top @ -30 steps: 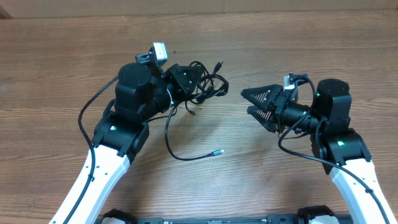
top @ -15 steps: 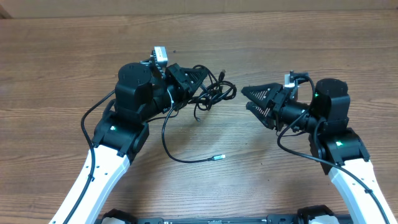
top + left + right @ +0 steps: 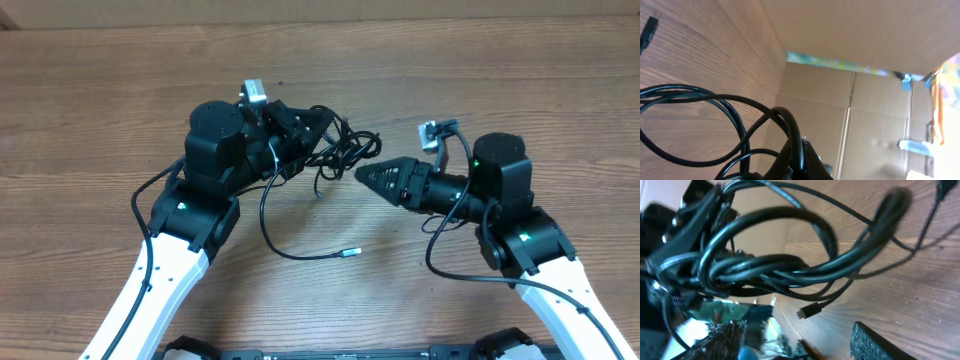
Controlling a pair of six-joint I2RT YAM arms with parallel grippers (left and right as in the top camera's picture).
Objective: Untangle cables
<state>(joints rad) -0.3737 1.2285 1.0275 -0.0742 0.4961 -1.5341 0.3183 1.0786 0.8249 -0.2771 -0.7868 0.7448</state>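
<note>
The cables point(image 3: 342, 150) are a knot of thin black cords hanging well above the wooden table. My left gripper point(image 3: 305, 128) is shut on one strand at the knot's left side. In the left wrist view its fingertips point(image 3: 801, 159) pinch a black cord point(image 3: 790, 125), with loops spreading to the left. One loose strand trails down to a small plug point(image 3: 348, 252) hanging in the air. My right gripper point(image 3: 365, 173) points left, its tip just right of and below the knot. It stands open point(image 3: 800, 347), the bundle point(image 3: 790, 265) hangs in front of it, and nothing is between its fingers point(image 3: 880, 342).
The wooden table point(image 3: 500, 80) stretches all around both arms. Another plug point(image 3: 807, 311) dangles under the bundle in the right wrist view. Cardboard walls point(image 3: 875, 115) stand beyond the table's far edge. Thick black arm cables point(image 3: 445, 250) loop beside each arm.
My right gripper has moved left up to the knot and turned on its axis. The left gripper has stayed in place, still gripping the knot.
</note>
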